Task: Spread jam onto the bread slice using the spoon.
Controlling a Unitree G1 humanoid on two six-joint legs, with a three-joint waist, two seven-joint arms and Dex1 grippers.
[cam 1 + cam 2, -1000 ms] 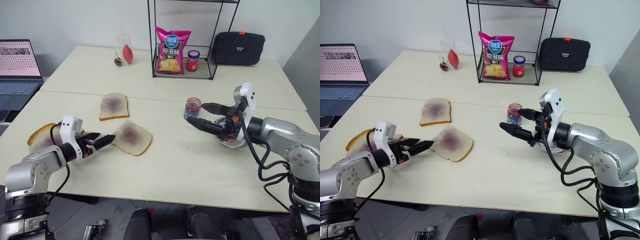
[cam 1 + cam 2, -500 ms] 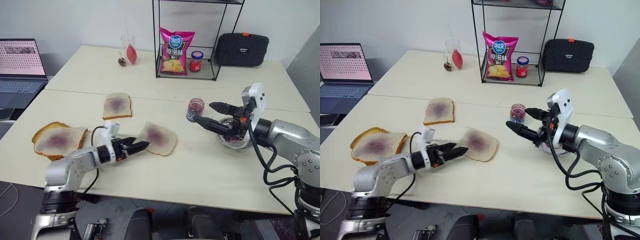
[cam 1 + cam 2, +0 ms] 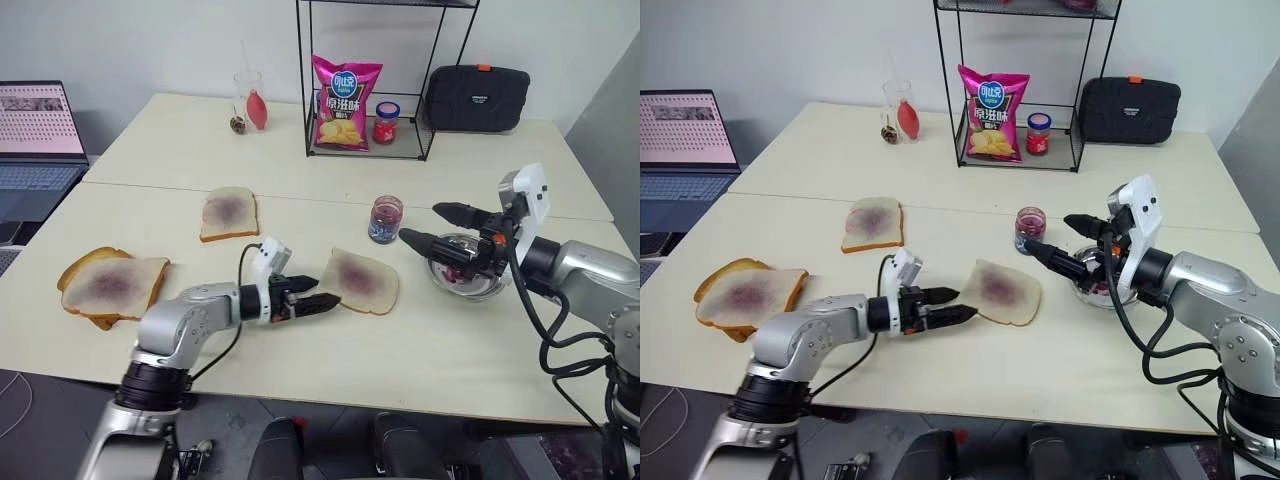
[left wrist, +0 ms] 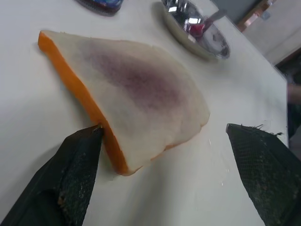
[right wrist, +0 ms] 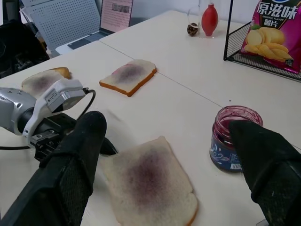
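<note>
Since a second ago the left gripper point(image 3: 325, 299) has swept rightward across the table point(image 3: 300, 370), and the bread slice point(image 3: 364, 281) has slid with it, from left of centre to a spot near the steel dish point(image 3: 466, 272). That gripper's fingers stand spread wide, holding nothing; in the left wrist view one fingertip point(image 4: 92, 136) touches the slice's crust. The right gripper point(image 3: 432, 226) hovers above the dish, jaws wide apart and empty. The spoon point(image 4: 209, 22) rests in the dish, amid red jam point(image 4: 197, 30). An open jam jar point(image 3: 384, 218) stands just beyond the slice. Farther left lie more stained slices point(image 3: 228, 212), with a chip bag point(image 3: 345, 101) on the wire rack point(image 3: 368, 140) at the back.
</note>
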